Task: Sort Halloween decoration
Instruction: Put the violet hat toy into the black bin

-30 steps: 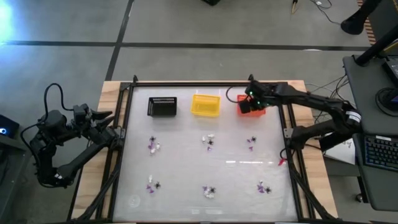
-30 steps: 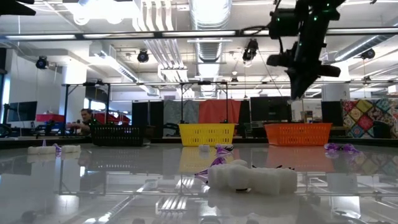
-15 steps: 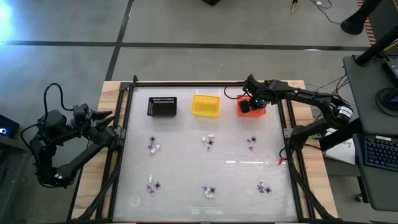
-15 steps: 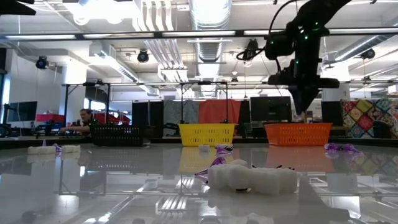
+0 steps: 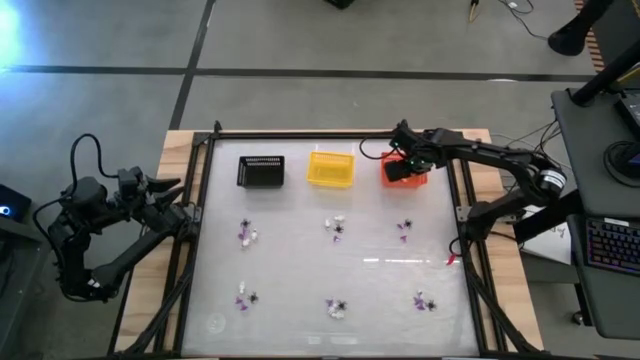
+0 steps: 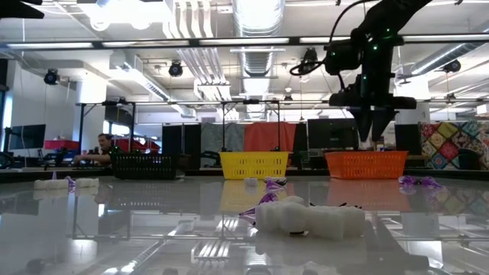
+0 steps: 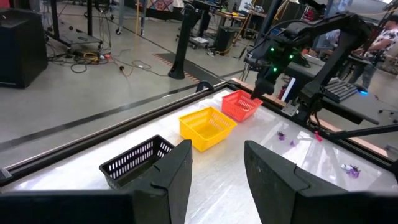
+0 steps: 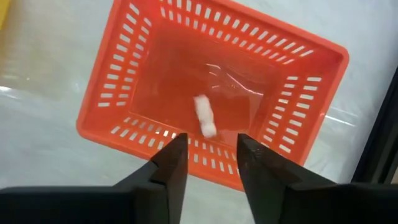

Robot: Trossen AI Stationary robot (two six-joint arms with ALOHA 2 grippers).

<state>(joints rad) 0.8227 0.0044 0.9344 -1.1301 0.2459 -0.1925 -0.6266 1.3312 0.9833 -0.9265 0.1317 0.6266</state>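
Along the table's [image 5: 300, 290] far edge stood three baskets, black [image 5: 261, 171], yellow [image 5: 331, 168] and orange [image 5: 398, 176], apparently one bin per trinket colour. The left gripper [image 7: 216, 168] waited off the table's left side, jaws apart and empty. The right gripper [image 8: 208, 163] hung over the orange basket, jaws parted, a white trinket [image 8: 204, 116] inside below it. Small clusters of trinkets [image 5: 336, 227] lay scattered across the table, unsorted.

Below the right gripper [image 8: 208, 158], a small white piece [image 8: 204, 116] over the orange basket [image 8: 143, 74] is smeared by blur; it may be a trinket, its shape unreadable. The basket's near wall is partly hidden behind that gripper's fingers [image 8: 168, 165]. From above, the scattered trinkets [image 5: 337, 226] are too small to tell apart.
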